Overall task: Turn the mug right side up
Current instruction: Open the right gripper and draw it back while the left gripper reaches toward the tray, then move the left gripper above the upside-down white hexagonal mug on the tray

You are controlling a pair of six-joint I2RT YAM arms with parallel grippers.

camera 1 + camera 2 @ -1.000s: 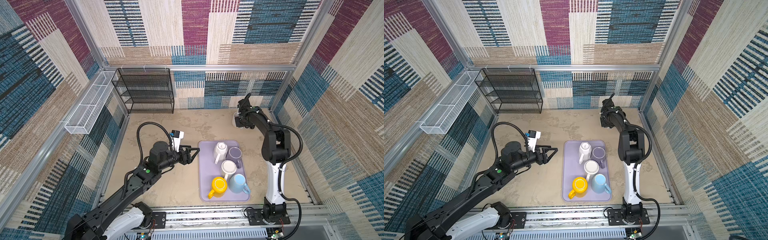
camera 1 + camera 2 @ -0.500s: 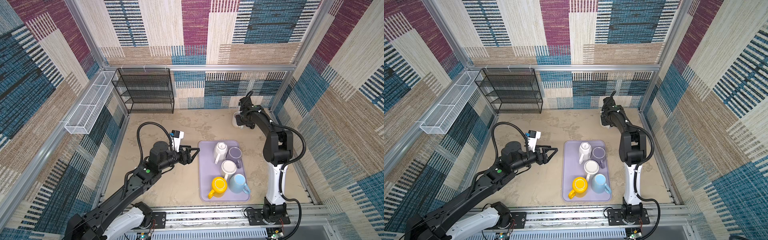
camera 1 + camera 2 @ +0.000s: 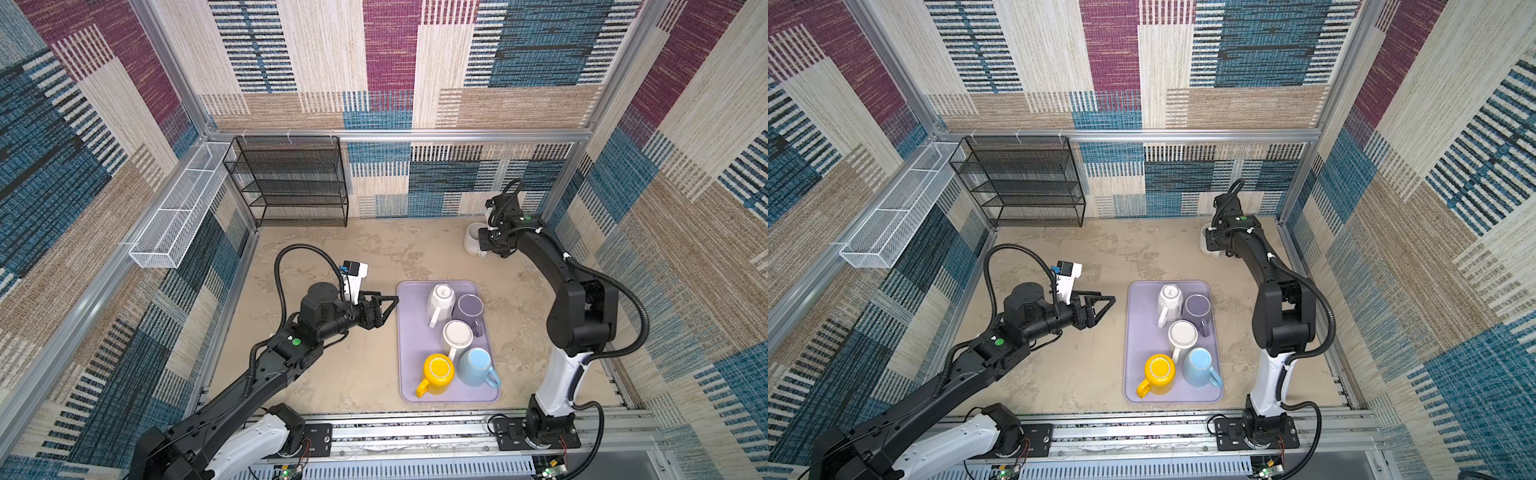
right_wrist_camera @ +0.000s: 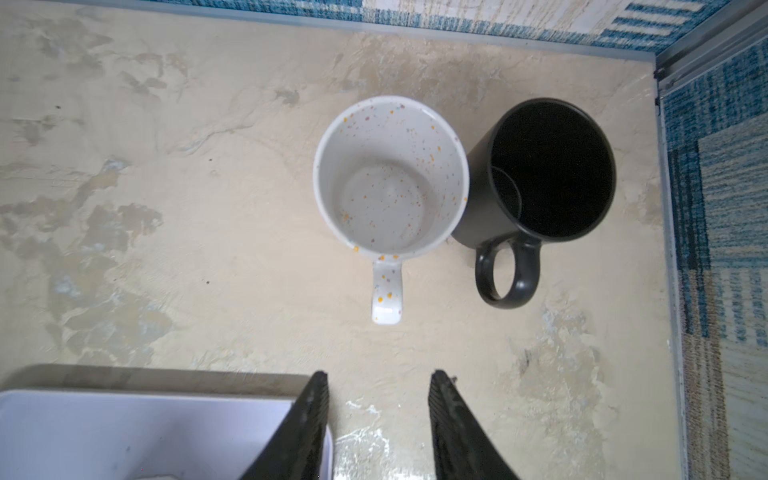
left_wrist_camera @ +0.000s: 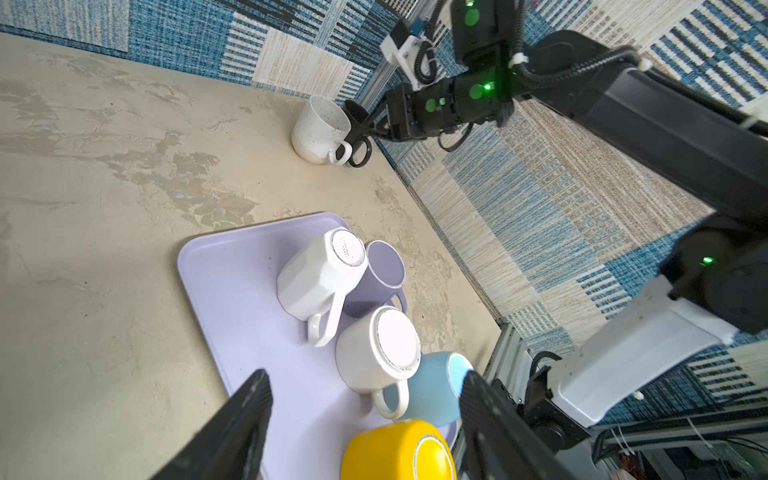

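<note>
Left fingers [image 5: 245, 424]: spread wide with nothing between them. They hang above the table [image 3: 353, 257] just off the left edge of the lavender tray [image 3: 411, 353], tips pointing across it.

Lavender tray: flat on the table, directly ahead of the left fingers. It carries five mugs in a tight cluster.

White faceted mug [image 3: 440, 301]: across the tray from the left fingertips. It stands with its base up next to the purple mug [image 3: 471, 307] behind it. Which end of the purple mug is up cannot be told.

White round mug [image 3: 457, 336]: beside those two, base up, handle out.

Yellow mug [image 3: 436, 372] and blue mug [image 3: 476, 365]: side by side at the tray end off to the side of the left fingers, each with its flat end uppermost.

Right fingers [image 4: 307, 428]: parted moderately and holding nothing. They hover over the table in the far right corner, well apart from the left fingers.

Speckled mug [image 4: 390, 174]: on the table just beyond the right fingertips, not touched by them. It stands upright with its mouth up, and its handle points back toward the gap between the fingers.

Black mug [image 4: 548, 170]: hard against the speckled mug on the wall side. It is also upright, mouth up, with its handle toward the right fingers.
</note>
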